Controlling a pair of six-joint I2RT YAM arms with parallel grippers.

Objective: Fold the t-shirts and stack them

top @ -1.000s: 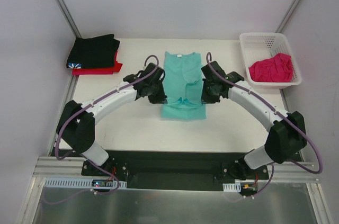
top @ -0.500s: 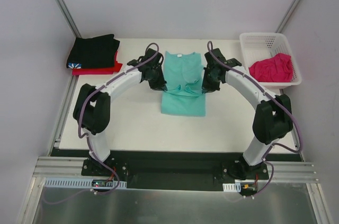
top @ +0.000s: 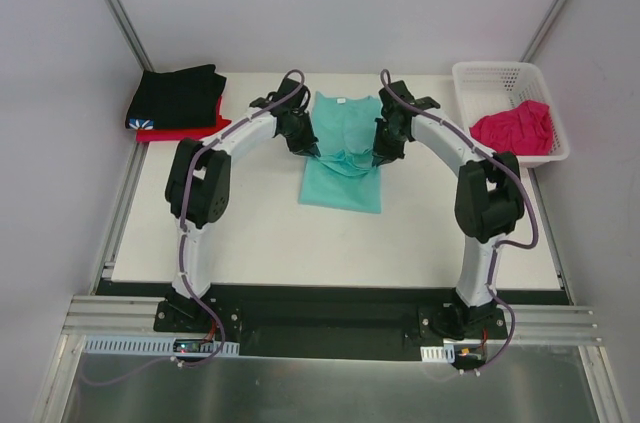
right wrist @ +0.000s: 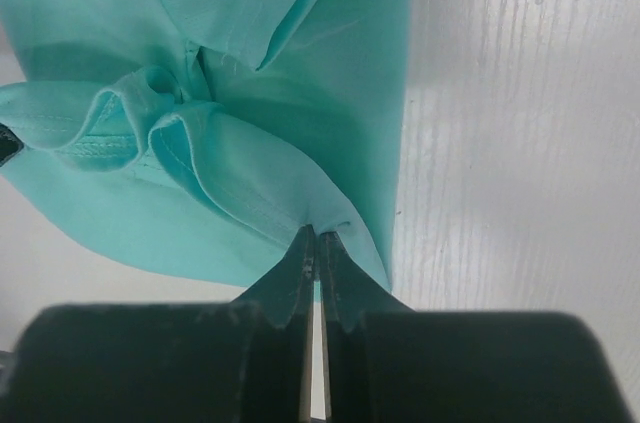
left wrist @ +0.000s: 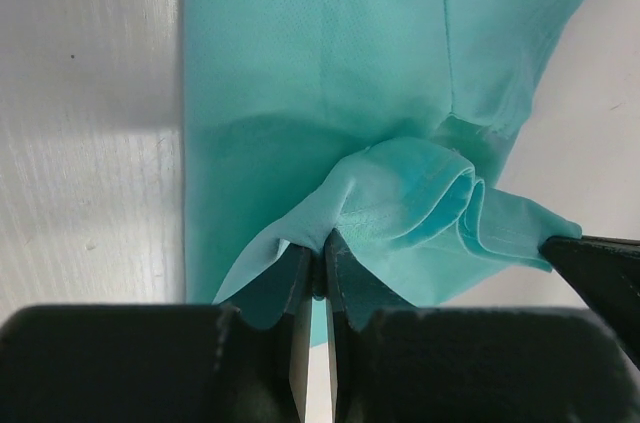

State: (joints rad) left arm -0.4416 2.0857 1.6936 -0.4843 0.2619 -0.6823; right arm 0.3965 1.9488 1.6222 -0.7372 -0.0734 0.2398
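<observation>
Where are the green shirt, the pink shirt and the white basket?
teal-green t-shirt [top: 342,191]: top view, its flat lower half.
magenta-pink t-shirt [top: 512,130]: top view, middle of the bundle.
white basket [top: 492,83]: top view, its far lattice wall.

Four t-shirts on one white table [top: 270,233]: one teal-green t-shirt [top: 340,188], one black t-shirt [top: 178,96], one red t-shirt [top: 190,131] and one magenta-pink t-shirt [top: 512,130]. A single white lattice basket [top: 495,68] completes the set. Two robot arms, the left arm [top: 205,178] and the right arm [top: 487,205], carry two grippers between them, the left gripper [left wrist: 318,255] and the right gripper [right wrist: 315,239], each with two fingers.
</observation>
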